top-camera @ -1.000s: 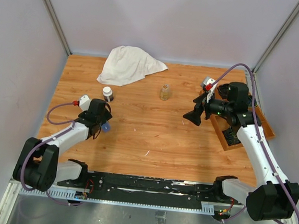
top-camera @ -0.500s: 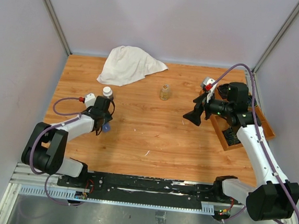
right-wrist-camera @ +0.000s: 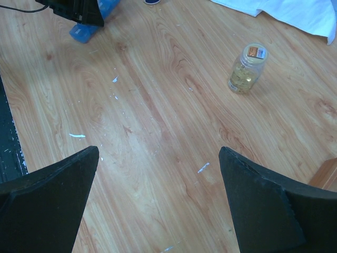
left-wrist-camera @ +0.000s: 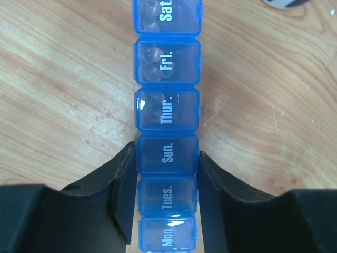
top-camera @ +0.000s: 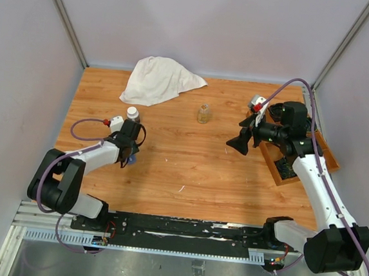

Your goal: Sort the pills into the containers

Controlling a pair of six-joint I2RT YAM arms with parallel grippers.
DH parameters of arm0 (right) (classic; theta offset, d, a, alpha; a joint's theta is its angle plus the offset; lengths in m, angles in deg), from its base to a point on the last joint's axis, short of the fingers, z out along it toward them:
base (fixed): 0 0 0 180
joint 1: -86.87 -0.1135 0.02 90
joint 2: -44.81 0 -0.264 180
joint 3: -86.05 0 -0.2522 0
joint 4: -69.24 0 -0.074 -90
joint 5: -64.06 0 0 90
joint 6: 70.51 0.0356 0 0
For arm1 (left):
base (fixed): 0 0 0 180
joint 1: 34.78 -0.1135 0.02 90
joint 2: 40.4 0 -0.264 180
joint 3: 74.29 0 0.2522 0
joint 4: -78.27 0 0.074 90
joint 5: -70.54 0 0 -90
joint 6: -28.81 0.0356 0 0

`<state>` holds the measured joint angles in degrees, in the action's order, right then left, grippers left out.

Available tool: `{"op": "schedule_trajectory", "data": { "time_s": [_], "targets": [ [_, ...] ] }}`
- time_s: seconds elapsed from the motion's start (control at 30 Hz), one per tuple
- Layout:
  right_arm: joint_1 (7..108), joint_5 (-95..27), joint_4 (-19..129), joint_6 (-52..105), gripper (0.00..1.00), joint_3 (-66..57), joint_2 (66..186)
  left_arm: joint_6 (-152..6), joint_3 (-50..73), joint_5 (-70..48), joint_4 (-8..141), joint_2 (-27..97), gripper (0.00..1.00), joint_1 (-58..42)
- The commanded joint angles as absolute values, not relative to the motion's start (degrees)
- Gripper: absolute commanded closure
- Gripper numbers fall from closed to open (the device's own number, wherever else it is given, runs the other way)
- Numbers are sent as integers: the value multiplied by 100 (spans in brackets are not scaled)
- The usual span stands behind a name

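So the left end effector (left-wrist-camera: 167, 154) has been squeezed onto the blue containers (left-wrist-camera: 167, 113) at Sun.; the right end effector (right-wrist-camera: 158, 150) is kept wide, unmoved.

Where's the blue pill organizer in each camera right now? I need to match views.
Top external: pill organizer left of centre, peeking from under the left gripper.
Left wrist: pill organizer runs up the middle, between the jaws.
Right wrist: pill organizer at top left.
Shared landmark: the left gripper straddling it.
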<state>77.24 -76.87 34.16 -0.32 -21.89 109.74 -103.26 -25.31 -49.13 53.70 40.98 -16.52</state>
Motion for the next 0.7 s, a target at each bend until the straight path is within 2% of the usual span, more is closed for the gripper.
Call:
{"op": "schedule_trajectory", "data": {
  "time_s": [0.0,0.33,0.67],
  "targets": [
    [7545,-7669,3413,-162,2,-2254,10826,-10242,-2728,-4609,5447,3778,63,-1538],
    [7548,-7630,3418,-204,2,-2271,10720,-9739,-2916,-3798,5740,3458,66,-378],
    [7575,-7103,3276,-537,2,-2291,10438,-7479,-2756,-2171,7434,4284,68,900]
  ]
}}
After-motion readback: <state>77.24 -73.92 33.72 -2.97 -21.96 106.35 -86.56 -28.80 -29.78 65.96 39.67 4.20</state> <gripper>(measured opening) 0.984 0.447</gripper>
